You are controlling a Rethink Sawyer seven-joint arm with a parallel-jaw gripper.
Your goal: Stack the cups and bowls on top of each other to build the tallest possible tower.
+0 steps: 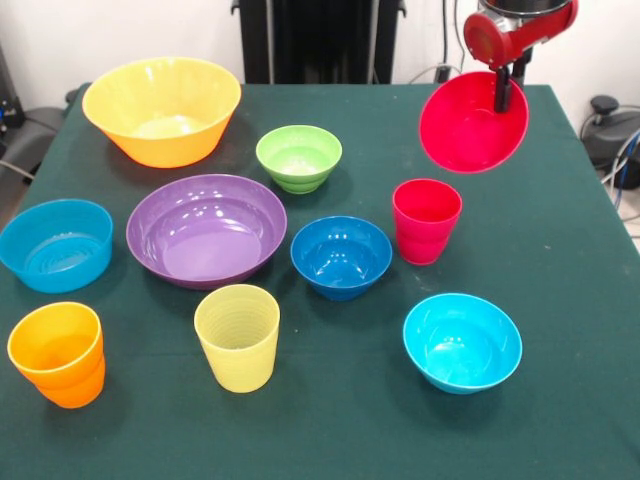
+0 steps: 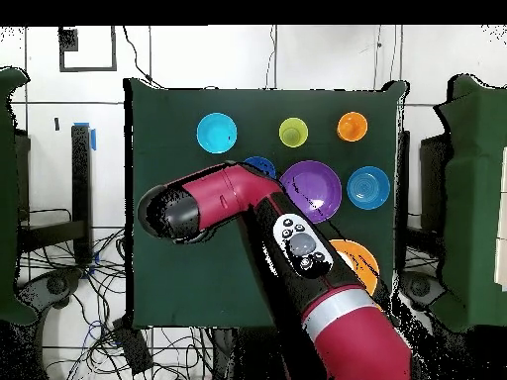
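Note:
My gripper (image 1: 503, 92) is up at the right rear of the table, shut on the rim of the red bowl (image 1: 465, 130). The bowl hangs tilted in the air with its opening facing the camera. Just below and in front of it the red cup (image 1: 427, 220) stands upright on the green cloth. The pale yellow cup (image 1: 238, 337) and the orange cup (image 1: 58, 353) stand near the front left. In the overhead view the arm's head (image 2: 170, 213) hides the gripper and both red pieces.
On the green table (image 1: 560, 250) sit a dark blue bowl (image 1: 341, 256), cyan bowl (image 1: 462, 342), purple bowl (image 1: 206, 229), lime green bowl (image 1: 299, 157), yellow-orange bowl (image 1: 162, 108) and light blue bowl (image 1: 56, 244). All stand separately.

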